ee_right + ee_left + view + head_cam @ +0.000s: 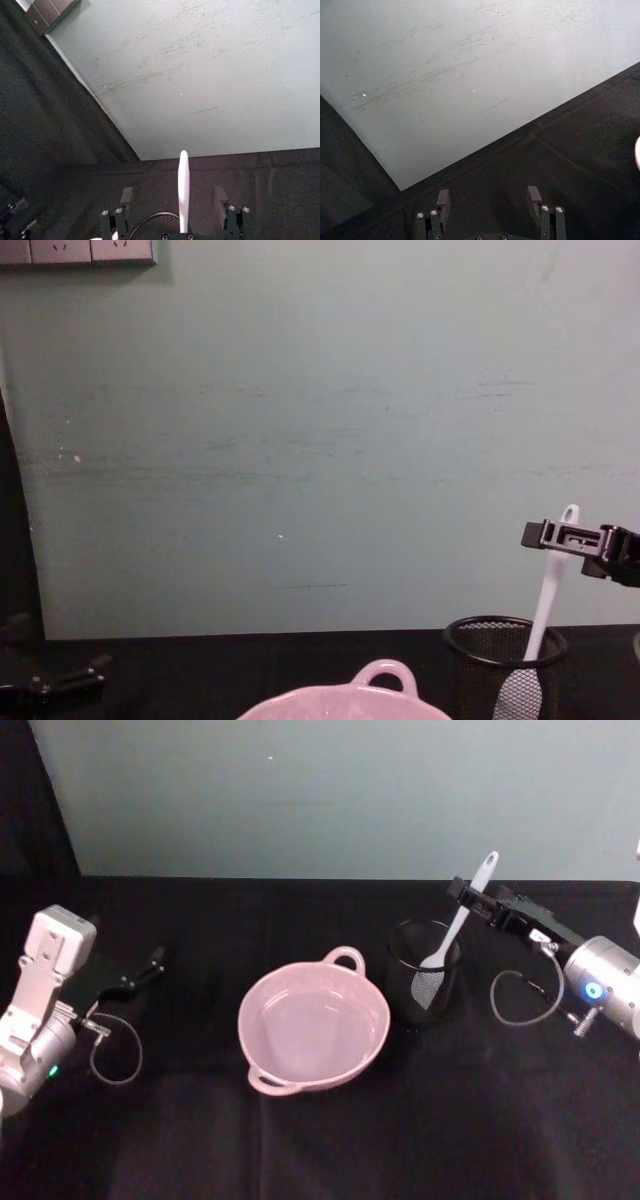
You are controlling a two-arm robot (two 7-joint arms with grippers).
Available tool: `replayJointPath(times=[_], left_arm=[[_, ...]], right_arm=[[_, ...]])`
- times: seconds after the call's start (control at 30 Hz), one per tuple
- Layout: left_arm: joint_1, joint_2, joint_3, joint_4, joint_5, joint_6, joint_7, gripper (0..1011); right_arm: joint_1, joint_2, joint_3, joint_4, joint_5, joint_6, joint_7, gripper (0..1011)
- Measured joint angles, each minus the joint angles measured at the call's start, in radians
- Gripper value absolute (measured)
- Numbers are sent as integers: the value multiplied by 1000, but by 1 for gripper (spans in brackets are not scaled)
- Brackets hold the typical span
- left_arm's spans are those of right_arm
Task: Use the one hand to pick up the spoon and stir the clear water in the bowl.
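Note:
The white spoon stands tilted in a black mesh cup, blade down, handle end sticking up. My right gripper reaches in from the right at the upper handle. In the right wrist view its fingers stand apart on either side of the spoon without touching it. The chest view shows that gripper level with the top of the spoon. The pale pink bowl with clear water sits left of the cup, mid-table. My left gripper rests open at the far left.
The table is covered in black cloth. A pale green wall rises right behind it. Cable loops hang by both wrists. The mesh cup stands close beside the bowl.

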Motion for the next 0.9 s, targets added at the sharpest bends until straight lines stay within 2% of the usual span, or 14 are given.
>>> replayJointPath(times=[0.43,0.9], left_arm=[[0,0,0,0,0,0,0,1011],[0,0,0,0,0,0,0,1011]], right_arm=[[55,-30,-19,68,-21,-2,10,1002],[62,-37,-20,75,-25,3,11,1002]])
